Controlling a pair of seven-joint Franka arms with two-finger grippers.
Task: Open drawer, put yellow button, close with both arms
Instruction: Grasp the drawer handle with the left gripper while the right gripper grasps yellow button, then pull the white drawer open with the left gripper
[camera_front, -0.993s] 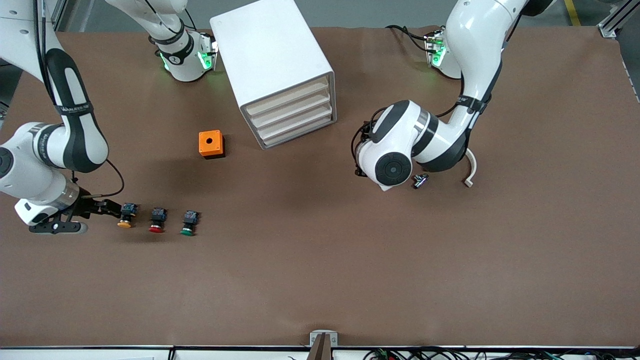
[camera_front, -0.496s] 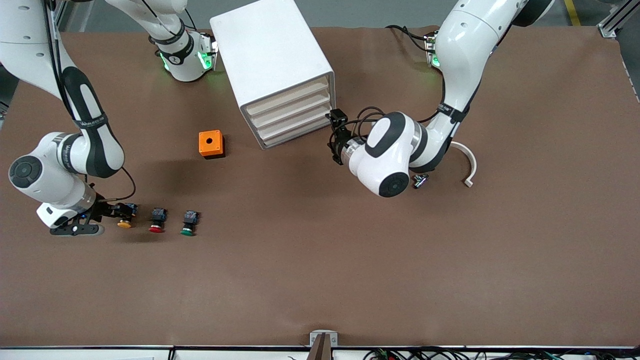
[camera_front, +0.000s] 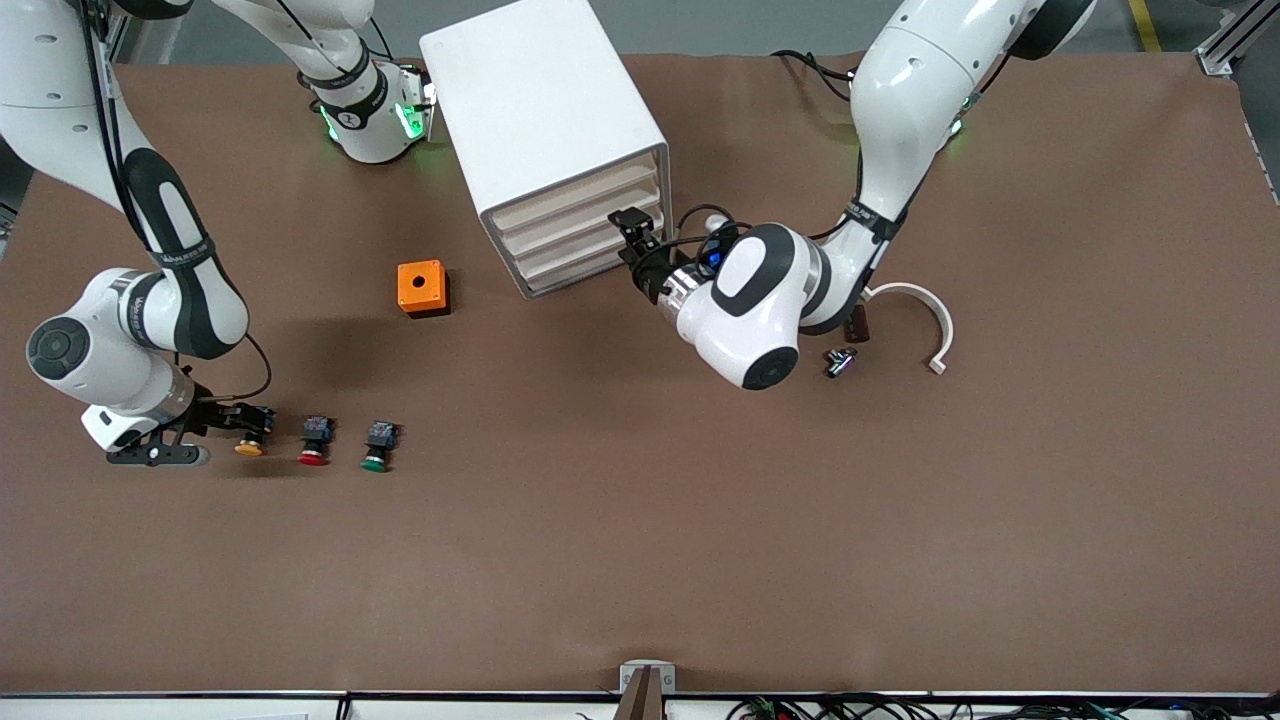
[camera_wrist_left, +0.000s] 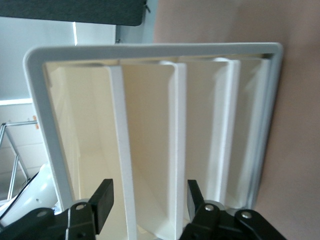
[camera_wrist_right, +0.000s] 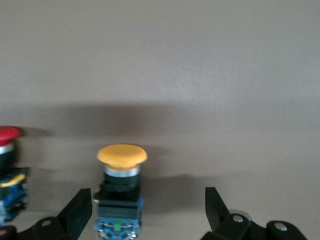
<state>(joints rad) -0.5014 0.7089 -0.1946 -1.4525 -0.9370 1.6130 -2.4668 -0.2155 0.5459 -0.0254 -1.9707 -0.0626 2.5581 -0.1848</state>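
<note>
None of the three steps is finished, as far as the views show: the drawer (camera_front: 570, 199), topmost of four in the white cabinet (camera_front: 540, 110), sits flush and closed, and the yellow button (camera_front: 252, 434) lies on the tabletop (camera_front: 700, 520), not lifted.

Both arms look poised to begin. The left claw (camera_front: 632, 232) is right at the cabinet's front, at the end toward the left arm. In the left wrist view its fingers (camera_wrist_left: 102, 200) are spread wide with the cream drawer fronts between and ahead of them; I cannot tell that either finger touches a front, and which of the upper drawers it lines up with is uncertain. The right claw (camera_front: 240, 418) is still coming down over the tabletop with the yellow button below its spread fingers (camera_wrist_right: 77, 210); the wrist view shows clear gaps on both sides, so it is lined up, not pinching. Left to do, by my judgement: close on the button, pull the drawer out, carry and drop the button in, then push the drawer shut with both arms.

The yellow button lies on its side. Its long axis runs from the bluish rear block, below the right claw's fingers, to the yellow cap pointing away from the claw and toward the front camera. The red button (camera_front: 315, 441) lies just beside it, parallel, outside the claw, with the green button (camera_front: 377, 447) next along.
</note>
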